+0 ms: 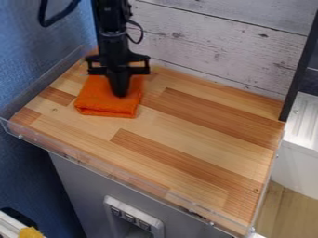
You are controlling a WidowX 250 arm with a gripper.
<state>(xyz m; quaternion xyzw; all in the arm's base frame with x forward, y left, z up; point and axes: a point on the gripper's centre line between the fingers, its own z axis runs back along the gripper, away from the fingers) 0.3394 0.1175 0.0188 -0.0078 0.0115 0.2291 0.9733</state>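
Gripper (119, 94): black, upper left of the frame, pointing down over the cloth; its two fingers look pressed together into one narrow, tapering shape.
Contact: the fingertips overlap the middle of the cloth and appear to meet its top; whether a bit of fabric is pinched between them, I cannot tell.
Orange cloth (93, 101): folded into a thick, roughly square pad, lying flat in the upper left, its folded layers showing along the near edge.
Arm (113, 28): black, coming in from the top edge, left of centre, with a dark cable (59, 18) curving beside it.
Wooden surface (186, 135): butcher-block strips in pale and reddish brown, across the middle of the frame, under the cloth.
Clear rim (112, 172): along the near edge of the wood, from the left edge to the lower right.
Backdrop: whitewashed planks (217, 44) at the top, a blue wall (28, 60) at the left.
Right side: dark upright post (301, 65), a white ridged surface (304, 121) just beyond it.
Lower part: grey panel (81, 186) with a row of switches (129, 217); something yellow (29, 233) in the lower left corner.
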